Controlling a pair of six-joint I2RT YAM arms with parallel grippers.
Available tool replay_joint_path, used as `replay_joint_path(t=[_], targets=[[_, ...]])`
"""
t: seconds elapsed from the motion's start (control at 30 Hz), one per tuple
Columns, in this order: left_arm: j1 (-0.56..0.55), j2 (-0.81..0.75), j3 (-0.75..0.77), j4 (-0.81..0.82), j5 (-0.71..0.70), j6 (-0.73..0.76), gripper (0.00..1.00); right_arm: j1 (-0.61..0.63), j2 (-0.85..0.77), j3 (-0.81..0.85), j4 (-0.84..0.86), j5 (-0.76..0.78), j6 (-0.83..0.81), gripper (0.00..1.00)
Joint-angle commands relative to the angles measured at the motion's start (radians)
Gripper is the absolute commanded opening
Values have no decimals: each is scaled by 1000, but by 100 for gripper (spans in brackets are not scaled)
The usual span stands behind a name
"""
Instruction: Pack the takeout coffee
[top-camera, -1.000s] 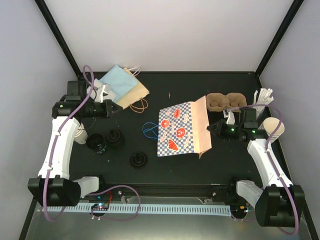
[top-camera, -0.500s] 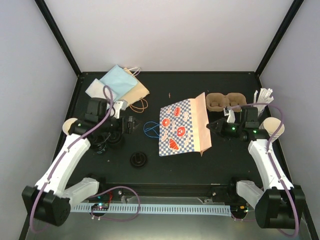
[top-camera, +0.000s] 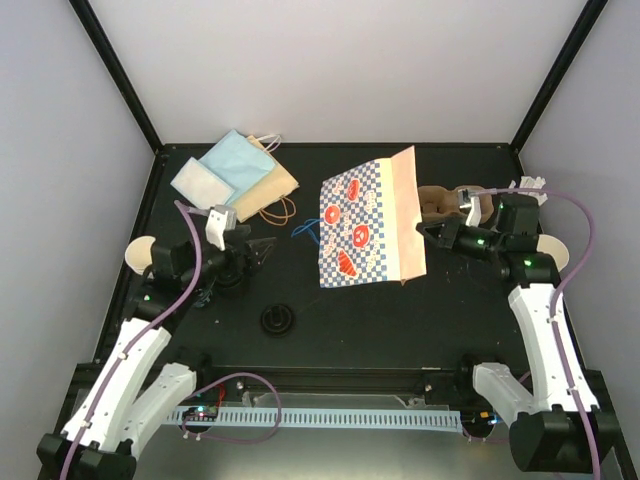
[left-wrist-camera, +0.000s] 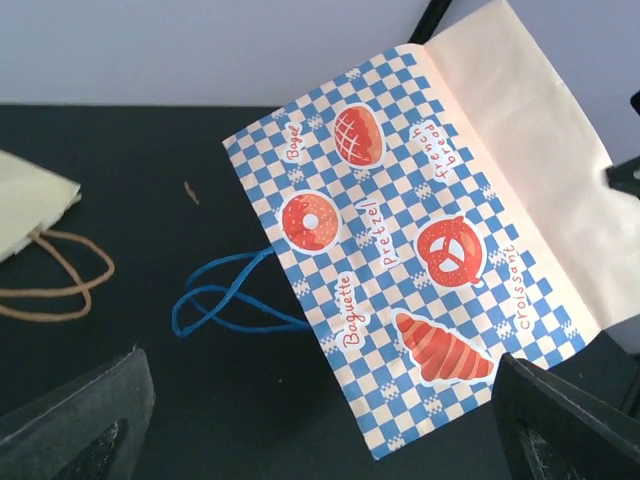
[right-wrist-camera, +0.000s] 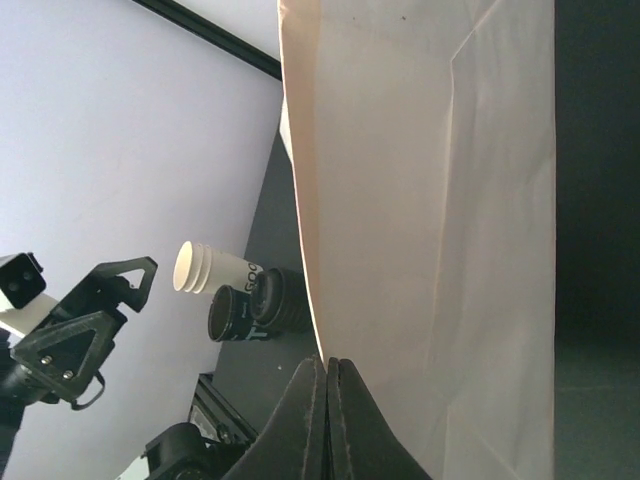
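The blue-checked paper bag (top-camera: 360, 232) stands tilted mid-table, and my right gripper (top-camera: 425, 232) is shut on the edge of its tan side panel (right-wrist-camera: 430, 200). Behind the bag the brown cup tray (top-camera: 438, 201) shows only partly. A cream cup stack (top-camera: 140, 252) lies at the left, and another cup (top-camera: 550, 250) lies by the right arm. One black lid (top-camera: 277, 319) sits alone, with a black cup (top-camera: 234, 276) beside my left arm. My left gripper (top-camera: 264, 250) is open and empty, facing the bag (left-wrist-camera: 420, 240) and its blue handles (left-wrist-camera: 225, 305).
Flat paper bags (top-camera: 235, 175) in light blue, white and tan lie at the back left, with brown cord handles (left-wrist-camera: 50, 270). White stir sticks (top-camera: 530, 183) are at the back right. Black frame posts rise at both back corners.
My left arm swung from the back-left paper bags toward the middle and its gripper opened. The right gripper lifted the bag's edge up and back, tilting the bag.
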Motion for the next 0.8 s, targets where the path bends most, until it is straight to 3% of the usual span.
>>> replay_joint_path(t=[0.0,0.07,0.13,0.27,0.43,0.77], targets=[[-14,-68,-48,175,72,83,94,3,-25,43,-16,-48,37,1],[-29,-93,-84,240,125,155,89,7,-31,54,-21,-49,41,1],[-49,-103,-106,268,168,295,78,10,-31,66,-27,-53,40,1],[-70,-54,-66,159,208,535,63,23,-31,92,-46,-54,28,1],[-80,35,-10,50,179,677,57,42,-27,117,-62,-58,13,1],[-96,74,-9,37,86,892,54,66,-28,131,-62,-74,-2,1]])
